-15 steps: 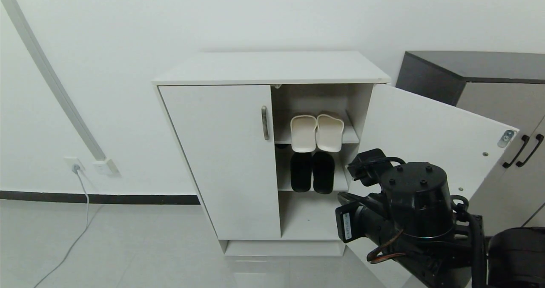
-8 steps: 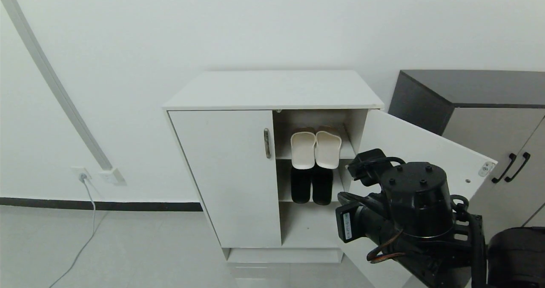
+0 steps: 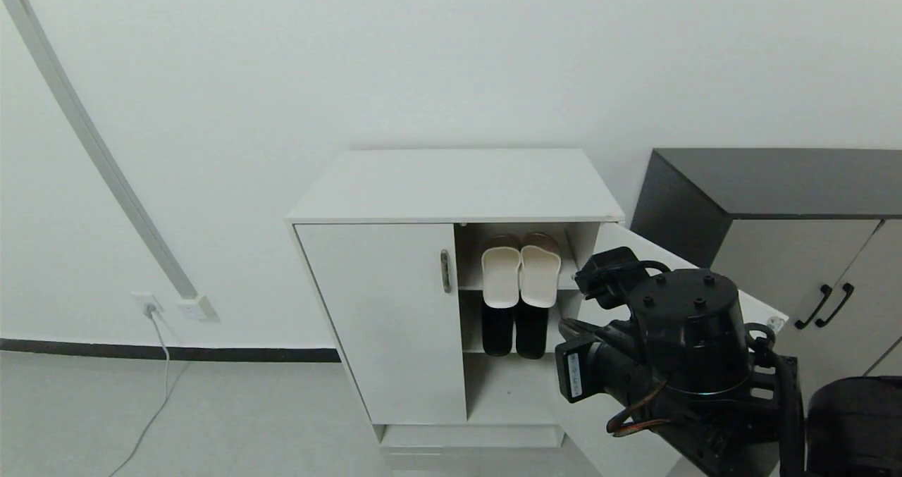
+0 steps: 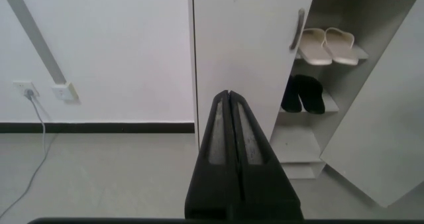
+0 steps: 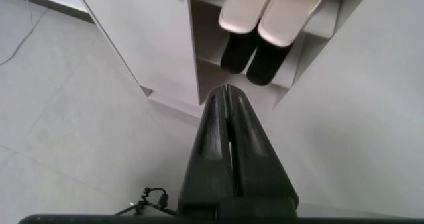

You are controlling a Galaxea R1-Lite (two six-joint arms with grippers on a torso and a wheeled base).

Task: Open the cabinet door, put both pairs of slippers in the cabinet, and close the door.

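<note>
The white cabinet (image 3: 451, 188) stands against the wall with its right door (image 3: 712, 280) swung open and its left door (image 3: 384, 315) shut. A pair of white slippers (image 3: 521, 274) lies on the upper shelf, and a pair of black slippers (image 3: 514, 330) on the shelf below. Both pairs also appear as white slippers (image 5: 270, 6) and black slippers (image 5: 253, 55) in the right wrist view. My right gripper (image 5: 227, 95) is shut and empty, in front of the open compartment. My left gripper (image 4: 229, 99) is shut and empty, facing the left door (image 4: 245, 52).
A dark grey cabinet (image 3: 775, 209) with black handles (image 3: 828, 305) stands to the right, close behind the open door. A wall socket with a cable (image 3: 151, 315) and a slanting wall duct (image 3: 84, 132) are at the left. Bare tiled floor (image 3: 176, 420) lies in front.
The whole head view has shifted: the cabinet now looks smaller and lower, so the camera has backed away. Slippers and open door keep their places. My right arm looks unmoved.
</note>
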